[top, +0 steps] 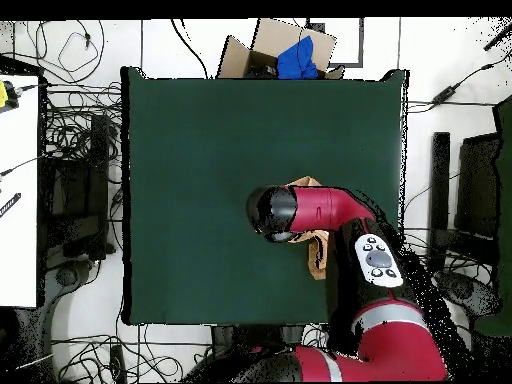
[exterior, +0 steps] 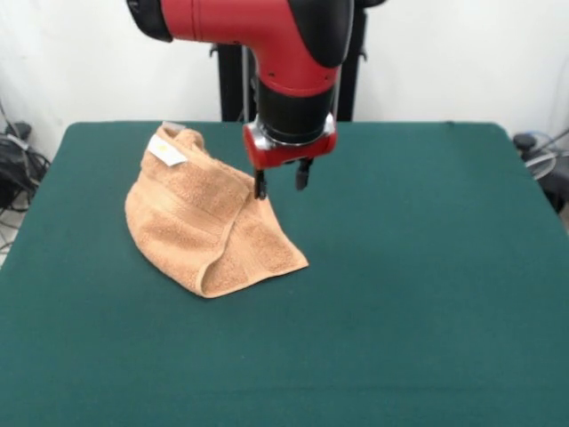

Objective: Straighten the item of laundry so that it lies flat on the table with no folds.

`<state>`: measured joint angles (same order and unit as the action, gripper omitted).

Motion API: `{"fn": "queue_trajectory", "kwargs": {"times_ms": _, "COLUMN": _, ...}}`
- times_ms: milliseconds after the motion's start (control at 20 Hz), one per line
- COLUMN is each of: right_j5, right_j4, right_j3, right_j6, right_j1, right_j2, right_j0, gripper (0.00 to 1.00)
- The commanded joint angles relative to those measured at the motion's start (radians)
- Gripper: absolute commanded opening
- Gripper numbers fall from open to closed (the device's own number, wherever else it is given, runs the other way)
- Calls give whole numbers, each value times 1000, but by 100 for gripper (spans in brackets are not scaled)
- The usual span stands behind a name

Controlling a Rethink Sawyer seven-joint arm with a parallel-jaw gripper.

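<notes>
We're looking across the green surface and the peach-orange towel sits in the far left part of it, not flat at all: it's bunched up, folded over on itself, with a raised ridge running from its far corner down toward the near edge. We can see the small white tag up at the towel's far corner, facing the camera, and a woven band crossing the lower left portion. The near corner pokes out to the right as a flat flap on the cloth.

Now the gripper, hanging from the red and black arm, is right at the towel's right-hand edge. We see its two dark fingers standing apart with a clear gap between them. The left one is down against the raised fold of terry; the other hangs over bare green just beside the towel. No cloth lies between them.

From overhead the arm covers most of the towel; we catch only slivers of orange at the elbow's edge, toward the robot's side of the surface.
</notes>
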<state>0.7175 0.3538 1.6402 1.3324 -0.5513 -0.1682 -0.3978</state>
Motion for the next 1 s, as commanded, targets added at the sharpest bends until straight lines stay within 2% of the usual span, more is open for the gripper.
{"fn": "queue_trajectory", "kwargs": {"times_ms": 50, "right_j5": 104, "right_j4": 73, "right_j3": 90, "right_j6": -174, "right_j1": -20, "right_j2": -102, "right_j0": -40, "gripper": 100}}
{"fn": "queue_trajectory", "kwargs": {"times_ms": 400, "right_j5": 111, "right_j4": 97, "right_j3": 109, "right_j6": -170, "right_j1": -37, "right_j2": -119, "right_j0": -67, "gripper": 100}}
{"fn": "queue_trajectory", "kwargs": {"times_ms": 650, "right_j5": 112, "right_j4": 132, "right_j3": 97, "right_j6": -119, "right_j1": -75, "right_j2": -79, "right_j0": -53, "gripper": 100}}
{"fn": "queue_trajectory", "kwargs": {"times_ms": 1000, "right_j5": 104, "right_j4": 179, "right_j3": 76, "right_j6": -118, "right_j1": -86, "right_j2": -65, "right_j0": -78, "gripper": 100}}
